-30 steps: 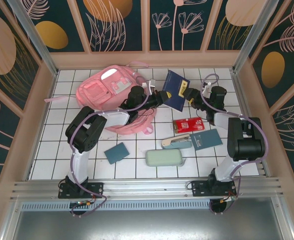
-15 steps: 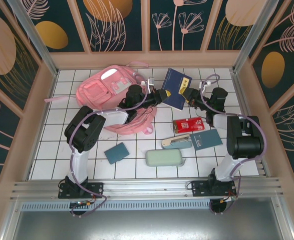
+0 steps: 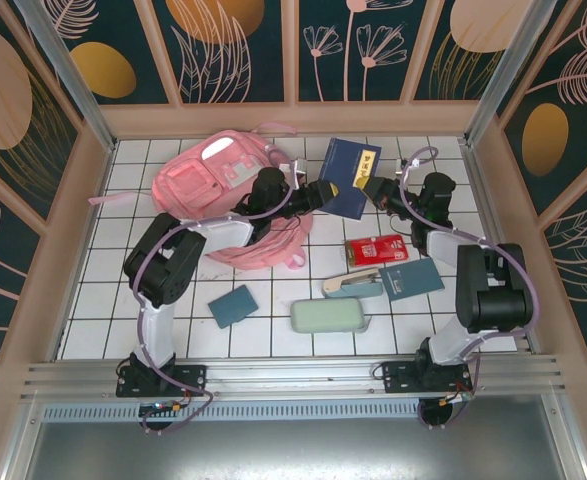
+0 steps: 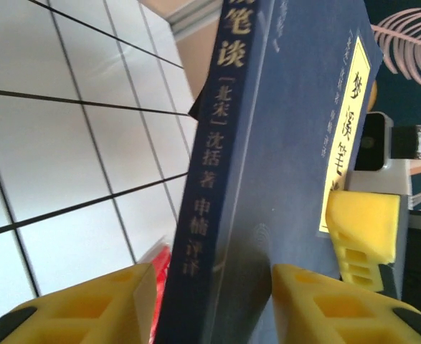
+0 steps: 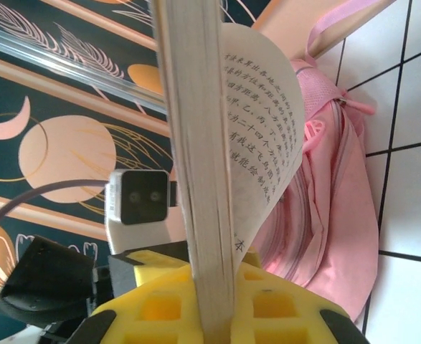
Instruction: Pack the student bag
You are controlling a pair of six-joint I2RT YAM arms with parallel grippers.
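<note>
The book [image 3: 351, 178] is held between both arms, so I judge this a handover. The right gripper [image 3: 375, 187], its fingers [image 5: 160, 308] pressed on the book's page edge, should hold firm and square, minding the loose curling page [image 5: 267, 122], before the left gripper [image 3: 323, 193] backs off toward 9 o'clock. The left fingers [image 4: 88, 308] stand either side of the spine, but whether they pinch it or merely flank it I cannot tell. The bag [image 3: 198, 185] lies on the table [image 3: 273, 290] at 9 o'clock from both grippers, near the left one, with the book between it and the right fingers.
</note>
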